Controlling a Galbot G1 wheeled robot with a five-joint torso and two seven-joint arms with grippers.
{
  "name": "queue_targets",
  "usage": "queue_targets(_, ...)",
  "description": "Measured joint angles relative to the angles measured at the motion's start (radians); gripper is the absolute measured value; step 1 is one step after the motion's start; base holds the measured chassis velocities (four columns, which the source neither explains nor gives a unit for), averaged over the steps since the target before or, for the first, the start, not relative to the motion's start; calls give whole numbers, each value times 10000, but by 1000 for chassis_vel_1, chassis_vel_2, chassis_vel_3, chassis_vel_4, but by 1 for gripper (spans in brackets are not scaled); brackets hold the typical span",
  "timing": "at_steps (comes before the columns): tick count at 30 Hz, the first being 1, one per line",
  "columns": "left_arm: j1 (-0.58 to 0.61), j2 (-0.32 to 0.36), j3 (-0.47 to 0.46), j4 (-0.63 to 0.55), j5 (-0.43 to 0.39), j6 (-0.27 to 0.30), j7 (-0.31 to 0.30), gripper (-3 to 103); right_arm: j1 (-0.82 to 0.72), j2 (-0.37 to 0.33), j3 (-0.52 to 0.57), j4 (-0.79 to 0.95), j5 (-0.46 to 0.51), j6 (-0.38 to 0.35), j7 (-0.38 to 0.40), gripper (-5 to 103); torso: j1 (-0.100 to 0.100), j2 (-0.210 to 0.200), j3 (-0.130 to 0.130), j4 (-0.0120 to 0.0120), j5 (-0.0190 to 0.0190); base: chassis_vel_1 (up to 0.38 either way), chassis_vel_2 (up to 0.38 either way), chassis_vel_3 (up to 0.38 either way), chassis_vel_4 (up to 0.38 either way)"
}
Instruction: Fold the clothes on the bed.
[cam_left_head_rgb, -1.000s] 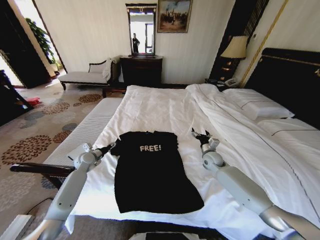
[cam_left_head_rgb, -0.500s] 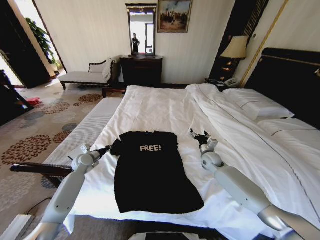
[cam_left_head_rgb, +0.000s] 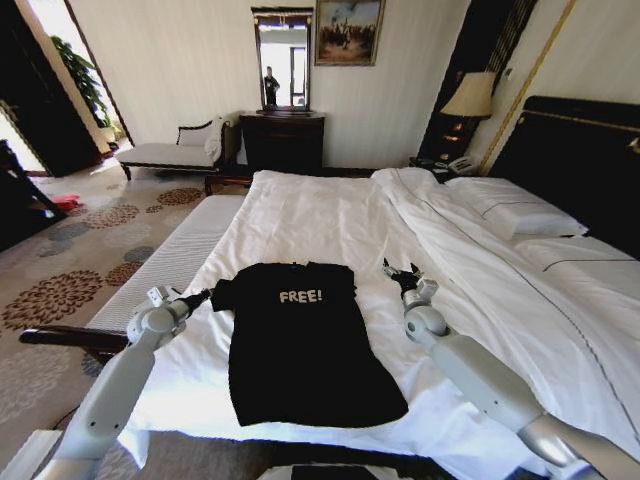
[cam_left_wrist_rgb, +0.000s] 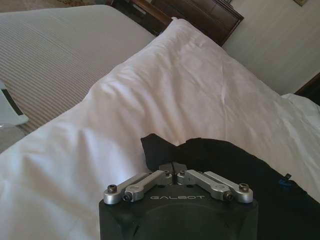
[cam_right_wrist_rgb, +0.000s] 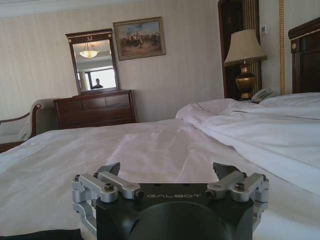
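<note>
The black T-shirt (cam_left_head_rgb: 300, 340) with white "FREE!" lettering lies flat, chest up, on the near part of the bed (cam_left_head_rgb: 330, 215). My left gripper (cam_left_head_rgb: 205, 295) is at the shirt's left sleeve and is shut on it; the left wrist view shows its fingers (cam_left_wrist_rgb: 150, 179) pressed together on the black sleeve fabric (cam_left_wrist_rgb: 235, 160). My right gripper (cam_left_head_rgb: 402, 272) hovers over the white sheet just right of the shirt's right sleeve, apart from it. It stands open in the right wrist view (cam_right_wrist_rgb: 167, 170), with nothing between its fingers.
A white-cushioned bench (cam_left_head_rgb: 175, 255) runs along the bed's left side. White pillows (cam_left_head_rgb: 510, 210) and the dark headboard (cam_left_head_rgb: 580, 160) are on the right. A chaise (cam_left_head_rgb: 165, 152), a dark dresser (cam_left_head_rgb: 283, 140) and a lamp (cam_left_head_rgb: 470, 97) stand at the far wall.
My left gripper has moved left with the sleeve, drawing it out sideways from the shirt. The right gripper has barely moved.
</note>
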Motion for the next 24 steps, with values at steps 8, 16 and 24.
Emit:
queue_targets(8, 473, 263, -377, -535, -9, 28, -326, 0, -176, 12, 116, 28, -78, 7, -15, 100, 0, 0, 0, -2, 0, 0, 0, 0, 0)
queue_targets(16, 865, 168, -521, -626, 454, 21, -566, -2, -403, 15, 180, 99, -193, 12, -19, 100, 0, 0, -1, 0, -2, 0, 0, 0, 0)
queue_targets(24, 1219, 356, -1155, -791, 325, 271, -971, 30, -388, -37, 197, 64, 96, -30, -165, 100, 0, 0, 0, 0, 0, 0, 0, 0, 0)
